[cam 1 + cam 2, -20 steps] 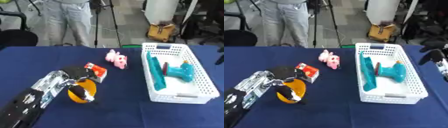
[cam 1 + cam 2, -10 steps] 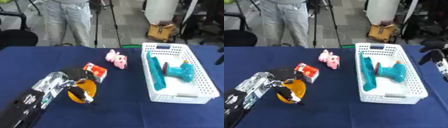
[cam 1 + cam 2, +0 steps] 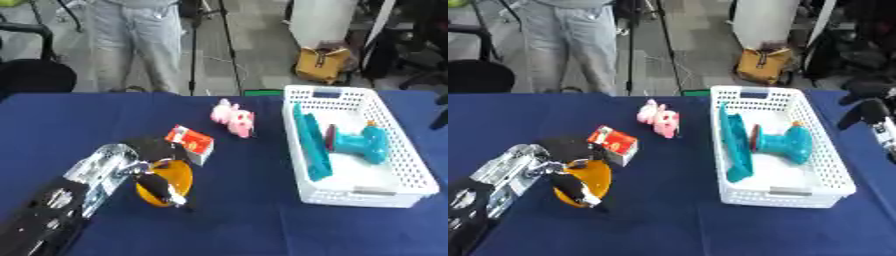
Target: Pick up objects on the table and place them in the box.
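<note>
Desk draped in a dark blue cloth, smooth and plain, filling the lower part of both views. Beyond its far edge, a grey floor, a person's legs in light trousers, thin black tripod legs, a black chair at far left, a tan bag on the floor and a white upright panel behind it.

On the right of the desk, a white lattice basket holding a long teal piece leaning along its left wall and a teal toy with a red ring near the middle. Left of the basket and apart from it, a pink toy pig. Nearer and further left, a small red and white box; printing on it too blurred to read. No other writing legible anywhere.

Left hand low at left, fingers curled round an orange bowl tipped on its edge, just beside the red and white box. Right hand at the right edge of the right eye view, past the basket; open or closed cannot be told.
</note>
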You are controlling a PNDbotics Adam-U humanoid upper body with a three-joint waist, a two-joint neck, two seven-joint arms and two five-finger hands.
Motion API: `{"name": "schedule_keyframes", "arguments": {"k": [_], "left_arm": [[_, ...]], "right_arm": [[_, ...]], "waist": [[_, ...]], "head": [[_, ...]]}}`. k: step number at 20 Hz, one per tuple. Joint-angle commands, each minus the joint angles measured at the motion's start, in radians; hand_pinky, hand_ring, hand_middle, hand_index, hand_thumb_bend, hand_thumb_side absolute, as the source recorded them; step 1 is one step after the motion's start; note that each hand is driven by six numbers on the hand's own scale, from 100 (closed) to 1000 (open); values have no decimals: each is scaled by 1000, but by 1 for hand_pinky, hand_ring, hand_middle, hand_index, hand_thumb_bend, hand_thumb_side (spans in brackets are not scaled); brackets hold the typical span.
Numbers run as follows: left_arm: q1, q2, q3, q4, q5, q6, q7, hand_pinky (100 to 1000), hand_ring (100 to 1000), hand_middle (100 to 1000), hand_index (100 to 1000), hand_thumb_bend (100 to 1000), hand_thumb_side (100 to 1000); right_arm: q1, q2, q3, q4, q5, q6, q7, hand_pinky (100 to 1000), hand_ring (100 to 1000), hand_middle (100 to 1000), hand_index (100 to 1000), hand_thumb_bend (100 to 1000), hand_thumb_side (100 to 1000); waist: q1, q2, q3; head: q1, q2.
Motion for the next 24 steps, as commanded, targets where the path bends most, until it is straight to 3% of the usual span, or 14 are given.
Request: {"name": "schedule_keyframes", "arguments": {"k": [1, 9, 12, 15, 16, 23, 24], "left_arm": [[-18, 13, 14, -10, 0, 2, -2, 696, 811, 852, 903, 1000, 920], [-17, 14, 13, -12, 5, -5, -9, 661, 803, 854, 905, 1000, 887], [-19, 16, 12, -17, 10, -15, -25, 647, 803, 858, 908, 993, 782], [-20, 19, 13, -22, 14, -21, -41, 641, 802, 859, 908, 975, 742], [-20, 20, 13, -23, 14, -22, -45, 630, 800, 859, 908, 931, 673], [-20, 22, 15, -27, 19, -16, -48, 585, 771, 854, 903, 813, 570], [-20, 22, 16, -28, 20, -14, -46, 566, 761, 851, 901, 747, 516]], "right_arm": [[-13, -12, -2, -11, -3, 0, 3, 497, 490, 625, 780, 157, 608], [-13, -13, -3, -10, -2, 0, 2, 497, 490, 625, 780, 157, 608], [-13, -13, -3, -11, -2, 0, 2, 497, 490, 625, 780, 157, 608], [-13, -13, -3, -11, -2, 0, 3, 497, 490, 625, 780, 156, 608], [-13, -13, -3, -11, -2, 0, 3, 498, 490, 625, 780, 155, 608], [-13, -13, -3, -11, -3, 0, 2, 498, 490, 625, 780, 156, 608], [-13, -13, -3, -11, -3, 0, 2, 498, 490, 625, 780, 156, 608]], "waist": [[0, -10, 0], [0, -10, 0], [0, -10, 0], [1, -10, 0], [1, -10, 0], [1, -10, 0], [1, -10, 0]], "head": [[-1, -4], [-1, -5], [-2, -6], [-2, -6], [-2, -5], [-3, -6], [-3, -6]]}}
